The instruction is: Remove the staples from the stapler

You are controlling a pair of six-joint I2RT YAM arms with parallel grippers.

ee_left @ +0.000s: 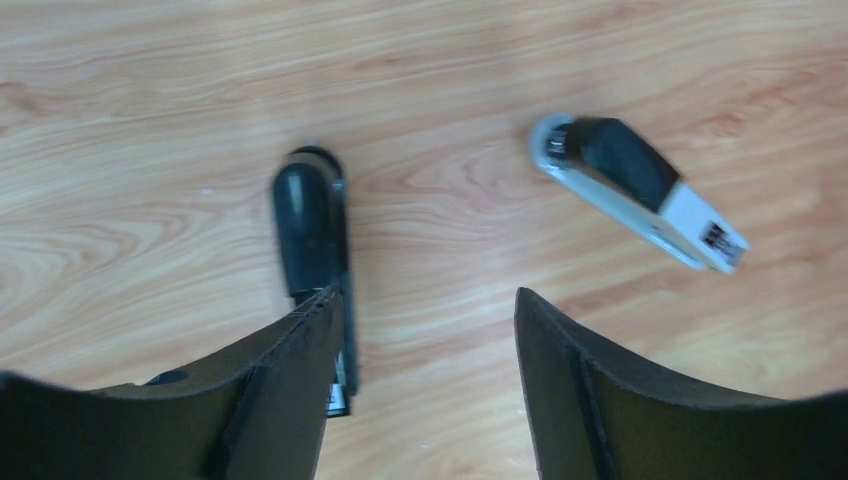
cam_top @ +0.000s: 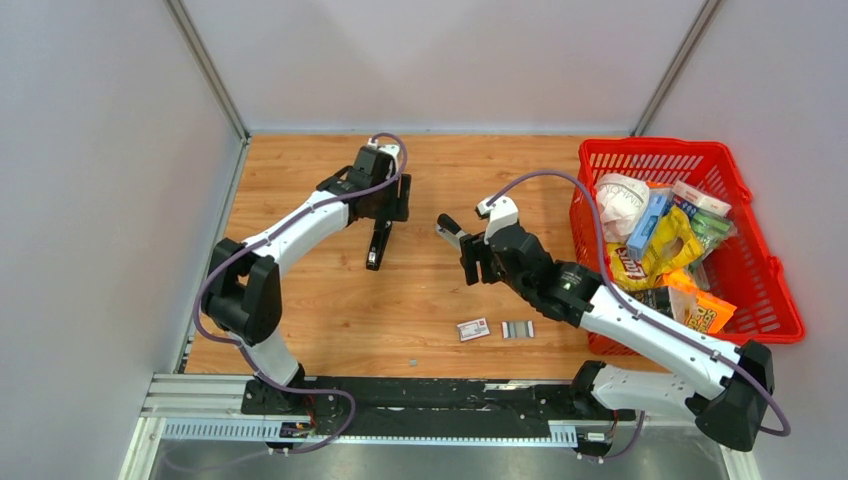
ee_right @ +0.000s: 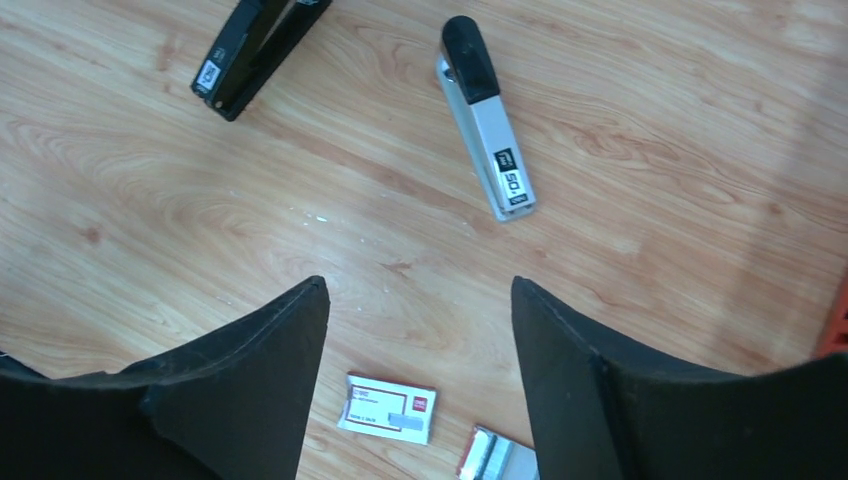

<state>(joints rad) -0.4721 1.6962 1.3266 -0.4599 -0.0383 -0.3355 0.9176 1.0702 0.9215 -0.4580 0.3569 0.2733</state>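
A pale wood-grain table (cam_top: 450, 160) is filling the floor of a grey-walled booth, and near its front edge the staples (cam_top: 517, 329) are lying loose as a short, ribbed, silvery strip, just beside a small white-and-red printed box (cam_top: 473, 329) and well apart from both staplers. The black stapler (cam_top: 378, 245), slim and matte, is resting further back under the left gripper (ee_left: 425, 300), with its top seemingly swung away from its base in the right wrist view. A grey stapler (ee_right: 485, 120) with a rounded black cap is lying just ahead of the right gripper (ee_right: 418, 285). Both grippers are standing with jaws wide apart and are gripping nothing. With the strip out, the unloading is still going on, and the step in hand is probably moving the left gripper in for another grasp. The left arm should be keeping its jaws open until it arrives, and one finger is overlapping the black stapler in view without touching it. The light strip would be sliding easily on this smooth surface. A red plastic lattice basket (cam_top: 650, 143) of crinkly snack packets is sitting at the right.
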